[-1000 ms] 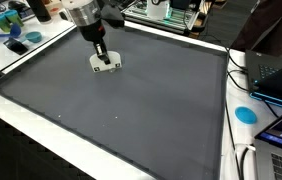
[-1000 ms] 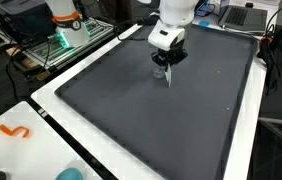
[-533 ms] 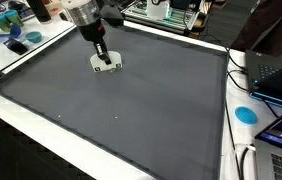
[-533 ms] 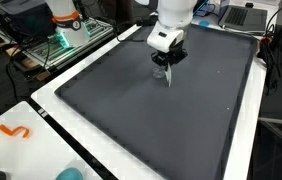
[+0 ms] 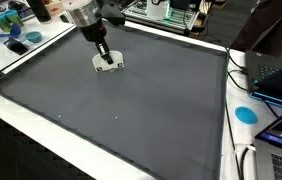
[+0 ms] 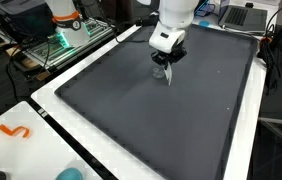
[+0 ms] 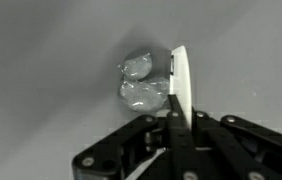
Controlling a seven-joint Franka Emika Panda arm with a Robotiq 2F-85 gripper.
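The gripper is clenched, its black fingers pressed together on a thin white flat strip that stands edge-on between them in the wrist view, so its broad face and full length cannot be read. Just beside the strip, touching or nearly touching its side, lies a crumpled translucent lump of what looks like clear wrap or plastic; whether it is one piece or two pressed together is hard to make out. Both sit on the dark grey mat, near its far edge and towards one far corner in an exterior view, where strip and lump merge into a single small white patch under the gripper. In an exterior view from the opposite end the gripper hangs low over the mat, and only a thin pale sliver shows below the fingers; the lump shows just left of it there. The upper arm is cut off by the top of the frame in both exterior views. Around the mat runs a white table rim. Off the mat, well apart from the gripper, lie a blue round disc and an orange curled piece, while the clutter beyond the mat's far edge is too blurred to name.
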